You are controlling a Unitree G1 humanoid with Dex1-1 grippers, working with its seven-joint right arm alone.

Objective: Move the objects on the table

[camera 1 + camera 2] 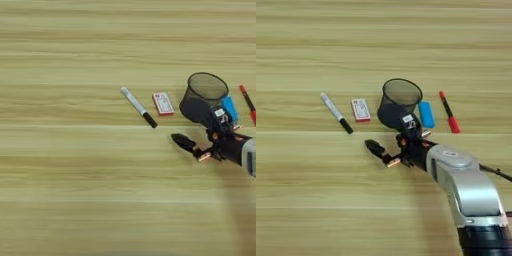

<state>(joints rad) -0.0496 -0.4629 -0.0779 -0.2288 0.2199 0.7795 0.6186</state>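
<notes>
Here's the light wooden table (316,45) with a short row of desk items across its middle. Furthest to the robot's left lies the grey-white marker (336,113), angled, its black cap pointing toward the near edge. Just beside it, not touching, the small red-white flat box (360,109) lies flat. Next along stands the black mesh pen cup (397,102), upright, mouth open to the camera. Tucked right against the cup's right side is the blue oblong piece (426,114), and a little further right, apart from it, the red pen (449,118) lies at a slight diagonal.

Now the arm: the silver forearm (466,190) comes up from the bottom right corner, and the right gripper (390,136) sits low over the table just in front of the pen cup. One black finger (375,147) reaches out to the left, toward the marker's side of the row; the other finger stands up near the foot of the cup. The jaws are spread wide with nothing between them. The outstretched finger is near the marker's cap end but clearly apart from it, and just in front of the box.
</notes>
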